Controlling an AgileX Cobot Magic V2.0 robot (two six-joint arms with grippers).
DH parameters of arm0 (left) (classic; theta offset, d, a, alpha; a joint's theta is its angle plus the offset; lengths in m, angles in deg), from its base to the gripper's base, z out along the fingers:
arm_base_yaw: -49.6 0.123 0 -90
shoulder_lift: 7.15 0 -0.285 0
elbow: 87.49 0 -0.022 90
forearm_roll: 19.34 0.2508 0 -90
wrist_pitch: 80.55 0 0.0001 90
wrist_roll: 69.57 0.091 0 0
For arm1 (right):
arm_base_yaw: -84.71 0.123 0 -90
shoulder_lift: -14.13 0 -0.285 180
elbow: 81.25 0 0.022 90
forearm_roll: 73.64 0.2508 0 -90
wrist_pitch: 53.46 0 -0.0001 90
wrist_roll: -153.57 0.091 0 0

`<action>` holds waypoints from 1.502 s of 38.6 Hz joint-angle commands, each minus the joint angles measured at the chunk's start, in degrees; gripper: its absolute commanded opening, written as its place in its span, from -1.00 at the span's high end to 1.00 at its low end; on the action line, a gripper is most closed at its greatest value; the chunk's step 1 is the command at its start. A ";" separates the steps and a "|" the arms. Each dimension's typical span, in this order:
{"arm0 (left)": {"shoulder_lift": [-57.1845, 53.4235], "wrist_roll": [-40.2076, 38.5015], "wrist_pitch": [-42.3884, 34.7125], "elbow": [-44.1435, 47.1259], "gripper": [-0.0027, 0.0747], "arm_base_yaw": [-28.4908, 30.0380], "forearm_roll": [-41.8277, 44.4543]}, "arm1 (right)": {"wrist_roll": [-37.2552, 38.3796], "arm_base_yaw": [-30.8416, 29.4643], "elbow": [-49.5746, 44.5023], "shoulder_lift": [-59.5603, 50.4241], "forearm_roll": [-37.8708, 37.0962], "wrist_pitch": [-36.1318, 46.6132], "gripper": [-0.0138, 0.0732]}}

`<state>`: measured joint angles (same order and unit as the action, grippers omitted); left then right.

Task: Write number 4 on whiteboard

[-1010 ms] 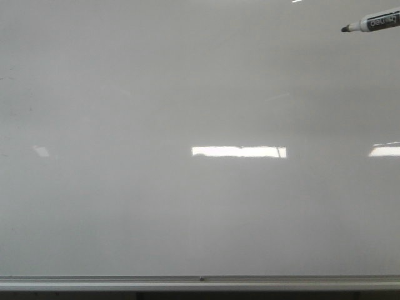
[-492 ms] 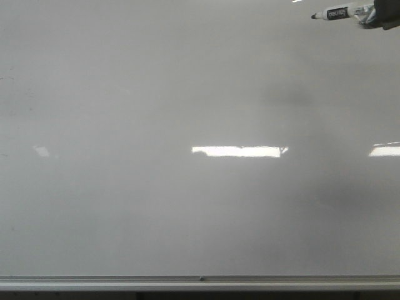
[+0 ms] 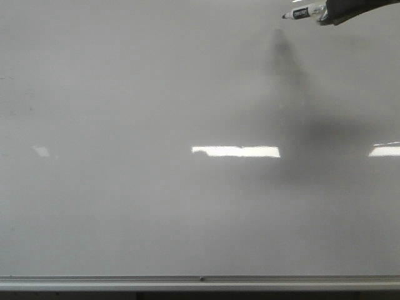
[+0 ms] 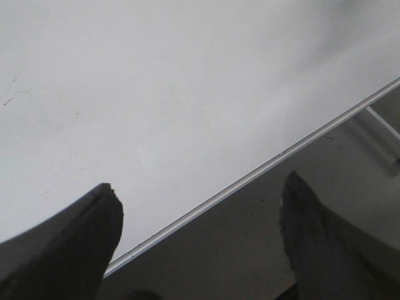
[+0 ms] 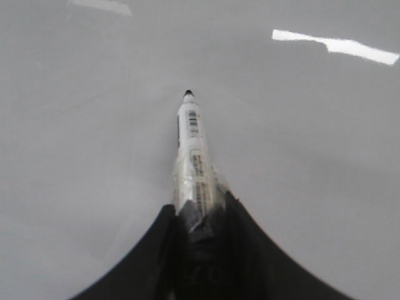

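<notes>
The whiteboard fills the front view, glossy white-grey and blank; no number 4 shows on it. My right gripper enters at the top right, shut on a white-barrelled marker whose black tip points left. In the right wrist view the gripper clamps the marker with its tip aimed at the board; I cannot tell if the tip touches it. My left gripper is open and empty, over the board's lower edge. It is out of the front view.
A silver bottom rail runs along the board's lower edge; it also crosses the left wrist view diagonally. Bright light reflections lie across the middle. A dark shadow of the arm falls on the right side.
My right gripper has carried the marker leftward along the top edge, and more of the gripper has come into view. A dark shadow has grown on the board's right side.
</notes>
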<state>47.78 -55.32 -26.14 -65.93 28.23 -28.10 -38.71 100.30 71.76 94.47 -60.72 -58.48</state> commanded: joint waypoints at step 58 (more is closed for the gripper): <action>-0.17 -0.57 -5.85 -1.60 -0.40 0.11 -1.06 | -0.87 -1.70 3.18 -3.04 -2.57 -7.16 0.80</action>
<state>47.78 -55.32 -27.75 -65.93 28.23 -28.13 -39.33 98.42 72.37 91.58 -63.01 -70.58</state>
